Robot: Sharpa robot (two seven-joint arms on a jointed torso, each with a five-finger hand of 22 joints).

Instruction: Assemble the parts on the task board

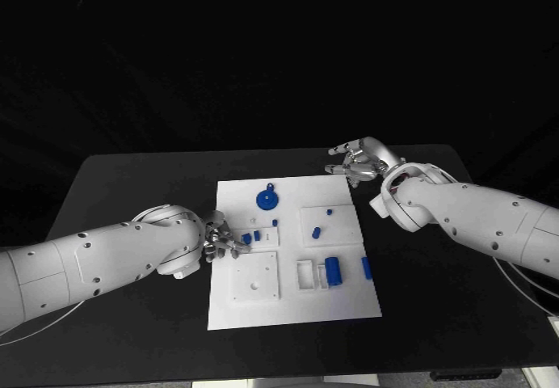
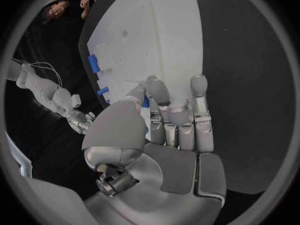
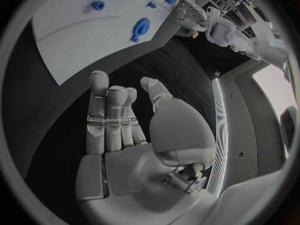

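Note:
The white task board [image 1: 292, 299] lies in the middle of the black table. My left hand [image 1: 221, 240] reaches over its left edge. In the left wrist view the thumb and a fingertip of my left hand [image 2: 169, 130] lie either side of a small blue part [image 2: 145, 103]; whether they grip it I cannot tell. Two small blue parts [image 1: 250, 238] stand just past those fingertips. My right hand [image 1: 359, 160] hovers over bare table beyond the board's far right corner, its fingers [image 3: 109, 115] holding nothing. A round blue disc [image 1: 268, 198] lies near the far edge.
Other blue parts on the board: two small ones [image 1: 316, 233] on the raised right square, a long one [image 1: 334, 271] by a slot, another [image 1: 366, 268] at the right edge. A raised square block [image 1: 254, 279] sits near the front left. Black table surrounds the board.

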